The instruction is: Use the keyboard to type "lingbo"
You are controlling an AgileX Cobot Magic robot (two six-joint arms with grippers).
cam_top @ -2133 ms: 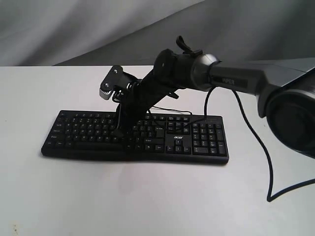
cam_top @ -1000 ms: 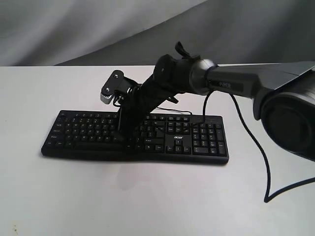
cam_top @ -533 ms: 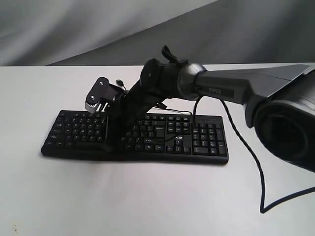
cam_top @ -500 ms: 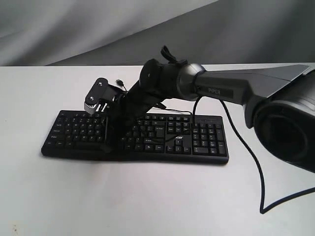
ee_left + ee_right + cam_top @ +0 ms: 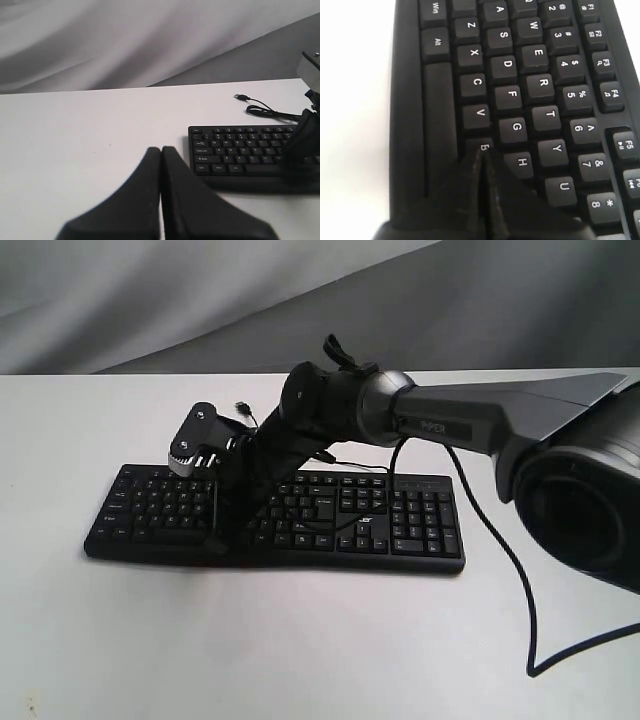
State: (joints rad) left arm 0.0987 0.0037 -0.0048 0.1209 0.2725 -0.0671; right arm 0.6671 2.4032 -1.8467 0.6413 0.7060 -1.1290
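The black keyboard (image 5: 380,525) lies across the middle of the white table (image 5: 300,640), its thin cable trailing behind it. My right gripper (image 5: 222,540) reaches across it and points steeply down onto the lower letter rows. In the right wrist view the keyboard (image 5: 520,65) fills the frame and the right gripper (image 5: 483,154) is shut, its tip resting on the B key (image 5: 484,145). My left gripper (image 5: 161,150) is shut and empty over bare table, to the side of the keyboard (image 5: 240,152).
The keyboard's USB plug (image 5: 242,97) and loose cable lie on the table behind it. A thick black cable (image 5: 520,580) hangs from the right arm and loops over the table at the right. A grey cloth backdrop stands behind the table.
The right arm has swung left along the keyboard, from the middle-right letter keys to the B key. The left gripper gives no earlier frame.
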